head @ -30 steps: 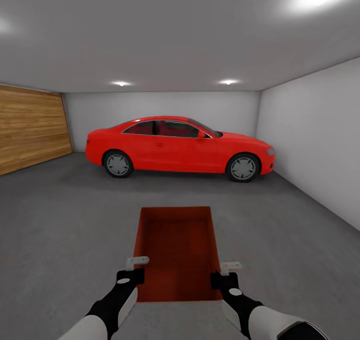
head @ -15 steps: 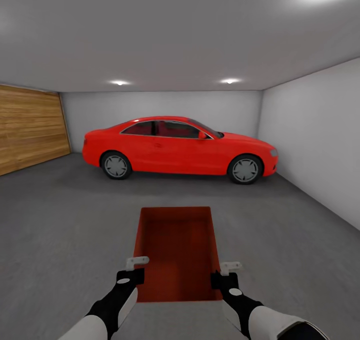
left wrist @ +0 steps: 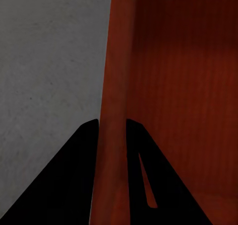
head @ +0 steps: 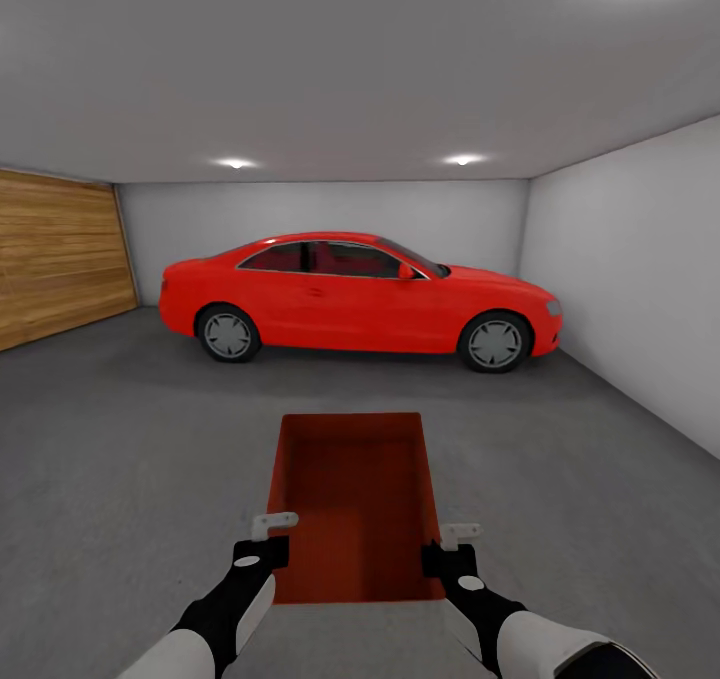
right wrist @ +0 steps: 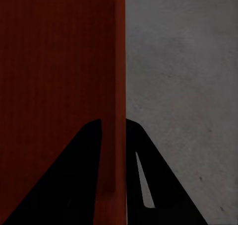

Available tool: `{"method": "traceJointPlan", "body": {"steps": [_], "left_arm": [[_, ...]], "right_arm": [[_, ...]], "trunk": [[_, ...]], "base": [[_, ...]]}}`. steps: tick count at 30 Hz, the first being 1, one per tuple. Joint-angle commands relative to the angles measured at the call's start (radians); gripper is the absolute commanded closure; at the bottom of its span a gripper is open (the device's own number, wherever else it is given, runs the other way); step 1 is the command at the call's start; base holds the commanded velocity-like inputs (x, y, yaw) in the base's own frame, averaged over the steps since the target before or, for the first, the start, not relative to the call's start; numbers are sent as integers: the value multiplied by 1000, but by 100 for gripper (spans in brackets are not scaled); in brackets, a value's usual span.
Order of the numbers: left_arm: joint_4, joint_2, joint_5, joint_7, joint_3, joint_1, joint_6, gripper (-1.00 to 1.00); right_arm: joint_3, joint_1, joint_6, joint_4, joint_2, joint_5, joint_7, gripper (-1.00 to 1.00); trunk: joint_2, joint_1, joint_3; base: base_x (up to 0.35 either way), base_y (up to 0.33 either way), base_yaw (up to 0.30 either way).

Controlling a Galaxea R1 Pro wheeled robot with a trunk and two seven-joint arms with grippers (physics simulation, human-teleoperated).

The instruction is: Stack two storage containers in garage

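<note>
Straight ahead in the head view lies the garage, read from its left side to its right. Furthest left stands a wooden door (head: 55, 264) of horizontal planks, meeting the pale grey back wall (head: 200, 219) at the corner. Before that wall a red car (head: 355, 296) is parked side-on, its nose pointing right, both wheels on the dark grey concrete floor (head: 120, 439). Two ceiling lights (head: 235, 163) glow above it. A plain grey side wall (head: 640, 269) closes the room on the right.

Nearer the robot, one orange-red box (head: 355, 504) is held up in front of the trunk, open side up, its long axis running away from the camera, well apart from the car. Only this one box can be seen.

On the box's left wall sits the left pincer (head: 270, 537). The left wrist view shows its two dark fingers (left wrist: 69, 185) closed narrowly on either side of the wall's rim (left wrist: 114, 135), one finger outside over the grey floor (left wrist: 49, 76), the other inside the box.

On the opposite wall sits the right pincer (head: 455, 547). The right wrist view shows the same grip mirrored: its fingers (right wrist: 163, 185) pinch the box wall (right wrist: 116, 135) between them, with the box interior (right wrist: 54, 61) on one side and the concrete (right wrist: 183, 76) on the other.
</note>
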Motion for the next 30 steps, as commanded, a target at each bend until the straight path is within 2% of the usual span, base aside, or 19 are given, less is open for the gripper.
{"method": "traceJointPlan", "body": {"steps": [1,30], "left_arm": [[-4,42,1,14,15,-1,7,100],[-5,42,1,14,15,-1,7,100]], "right_arm": [[-28,0,-2,0,0,-2,-3,100],[-29,0,-2,0,0,-2,-3,100]], "trunk": [[-1,1,-2],[-1,1,-2]], "base": [[321,0,0],[321,0,0]]}}
